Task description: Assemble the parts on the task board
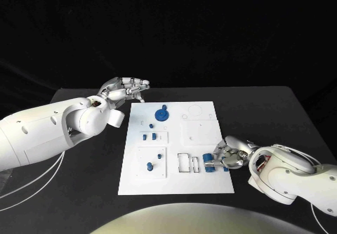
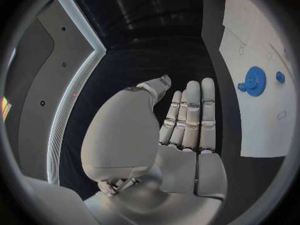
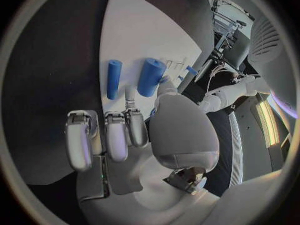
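Observation:
The white task board (image 1: 203,109) lies in the middle of the black table. A blue gear (image 1: 162,114) (image 2: 254,80) sits near its far end, with several small blue parts (image 1: 149,166) along its left half. Two blue cylinders lie side by side on the board's near right part, a thick one (image 1: 208,157) (image 3: 151,77) and a thin one (image 1: 211,169) (image 3: 114,78). My right hand (image 1: 228,155) (image 3: 134,135) is low over that corner. Its thumb and one finger sit on either side of the thick cylinder, and the other fingers are curled. My left hand (image 1: 126,88) (image 2: 187,120) hovers beyond the board's far left corner with straight fingers, holding nothing.
Empty rectangular slots (image 1: 184,163) lie just left of the cylinders. Shallow outlines and holes (image 1: 193,112) mark the board's far right part. Bare black table (image 1: 273,112) surrounds the board, and its far edge meets a dark backdrop.

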You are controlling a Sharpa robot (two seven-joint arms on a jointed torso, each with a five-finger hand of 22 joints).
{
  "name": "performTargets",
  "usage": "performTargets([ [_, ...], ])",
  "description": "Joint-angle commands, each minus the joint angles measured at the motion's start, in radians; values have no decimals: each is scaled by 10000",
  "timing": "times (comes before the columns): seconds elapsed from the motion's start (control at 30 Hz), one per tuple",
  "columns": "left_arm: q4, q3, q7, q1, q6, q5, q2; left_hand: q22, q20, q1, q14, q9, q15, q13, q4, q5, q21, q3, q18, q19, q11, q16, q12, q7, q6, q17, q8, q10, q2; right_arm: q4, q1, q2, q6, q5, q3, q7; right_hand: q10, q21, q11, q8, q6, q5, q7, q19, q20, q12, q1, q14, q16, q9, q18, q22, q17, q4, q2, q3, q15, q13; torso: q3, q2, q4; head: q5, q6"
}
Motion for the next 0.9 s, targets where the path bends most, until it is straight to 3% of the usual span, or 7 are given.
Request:
performTargets([
  [0.03,29,5,37,7,161,-18,3,-16,30,-63,-81,13,-9,-5,-14,7,-59,-60,53,55,-4,-30,59,0,-46,-12,47,-58,37,-49,-88,130,274,-227,-6,-313,276,29,5,55,19,52,-24,749,62,60,-85,765,69,13,-141,2423,1094,-9,8,-48,15,1318,6,4,-1,22,-26],
  [0.23,37,5,22,7,169,-18,-6,-16,30,-63,-81,13,-9,-5,-14,7,-59,-60,53,55,-4,-30,59,0,-46,-12,47,-58,37,-160,-188,310,404,-317,-7,-414,287,44,-32,160,137,56,-71,756,47,74,-67,766,75,102,-144,2428,1112,-19,55,-16,-11,1346,-5,-5,-7,9,-77],
  [0.4,40,5,13,7,170,-18,-15,-20,31,-68,-86,16,-8,-5,-8,8,-66,-66,53,54,-4,-30,62,-2,-40,-12,56,-67,43,-232,-224,378,303,-347,-7,-541,299,50,-79,236,194,32,-119,760,8,78,257,768,83,208,-146,2432,1140,-41,242,110,-54,1377,-9,-9,-10,-3,-86],
  [0.47,43,5,11,7,168,-18,-19,-20,31,-68,-86,16,-8,-5,-8,8,-66,-66,53,54,-4,-30,62,-2,-40,-12,56,-67,43,-245,-230,387,207,-352,-7,-589,344,85,-130,267,255,-6,-172,776,-38,129,1131,767,83,273,-154,2443,1147,-154,694,422,-102,1447,-11,-11,-6,6,-81],
  [0.6,48,5,10,7,165,-18,-27,-20,31,-68,-86,16,-8,-5,-8,8,-66,-66,53,54,-4,-30,62,-2,-40,-12,56,-67,43,-220,-236,392,-55,-316,-7,-676,384,139,-222,212,339,65,-275,801,-87,168,2122,772,90,252,-167,2461,1178,-307,1030,956,-170,1508,-8,-8,-7,14,-78],
  [0.77,50,5,10,7,152,-18,-32,-22,32,-67,-89,18,-8,-5,-7,8,-71,-68,53,54,-4,-30,63,-4,-34,-12,63,-73,47,-62,-225,335,-652,256,-4,-607,437,214,-319,55,619,56,-370,835,-192,195,2726,780,99,89,-184,2483,1226,-125,951,1919,-262,1573,-9,-13,-12,36,-59],
  [0.9,47,5,10,7,145,-18,-24,-22,32,-67,-89,18,-8,-5,-7,8,-71,-68,53,54,-4,-30,63,-4,-34,-12,63,-73,47,122,-103,288,-1056,1144,3,-476,455,230,-347,49,760,44,-407,843,-214,182,2549,779,95,65,-188,2488,1219,-75,876,2162,-288,1575,-13,-17,-6,39,-45],
])
